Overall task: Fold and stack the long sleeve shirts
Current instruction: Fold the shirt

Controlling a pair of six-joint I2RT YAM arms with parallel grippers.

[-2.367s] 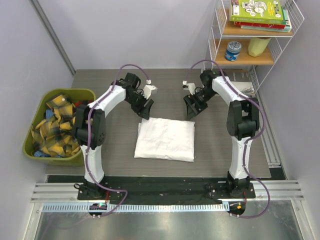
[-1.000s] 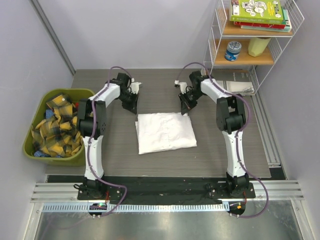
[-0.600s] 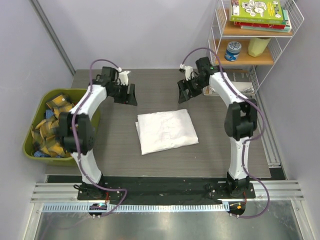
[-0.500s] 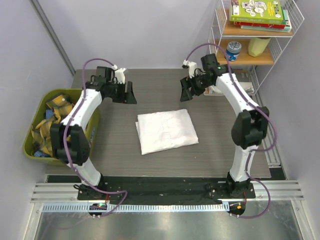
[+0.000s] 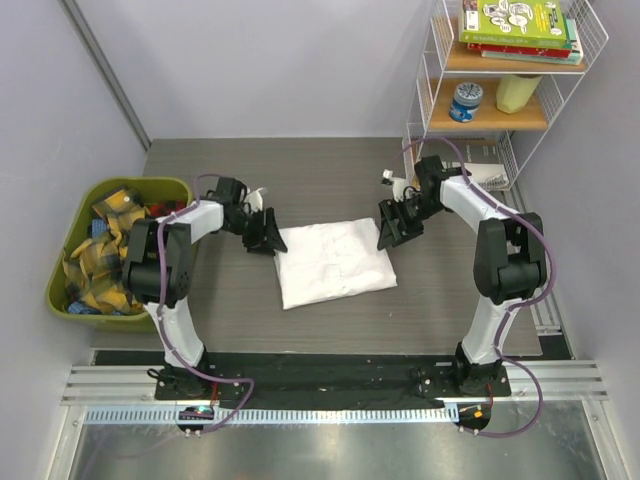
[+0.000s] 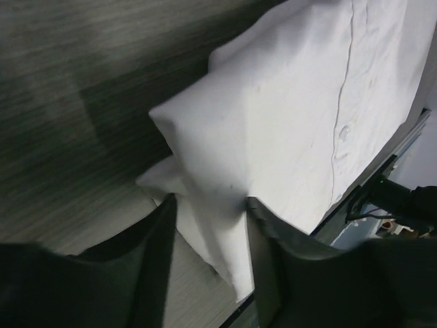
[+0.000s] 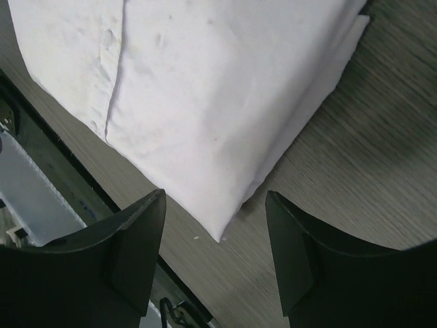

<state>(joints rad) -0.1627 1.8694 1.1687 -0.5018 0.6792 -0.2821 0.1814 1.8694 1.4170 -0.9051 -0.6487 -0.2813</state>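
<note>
- Dark wood-grain table (image 5: 200,170) fills the workspace, with 1 folded long sleeve shirt (image 5: 333,263) lying flat near its middle.
- We see the shirt's long axis running left to right, turned slightly so its right end sits farther from the arm bases.
- Bare tabletop surrounds the shirt on all 4 sides. A green bin (image 5: 150,184) of plaid cloths (image 5: 110,250) stands at the left edge and a wire shelf (image 5: 430,100) at the far right.
- The left gripper (image 5: 270,240) sits at the shirt's far-left corner and the right gripper (image 5: 388,232) at its far-right corner.
- Our left wrist view shows what the top view hides: parted fingers (image 6: 153,253) with the layered corner lying between them, and a button (image 6: 343,130) on the placket.
- Our right wrist view shows released fingers (image 7: 133,253), part open, with the corner just ahead of the gap and untouched.
</note>
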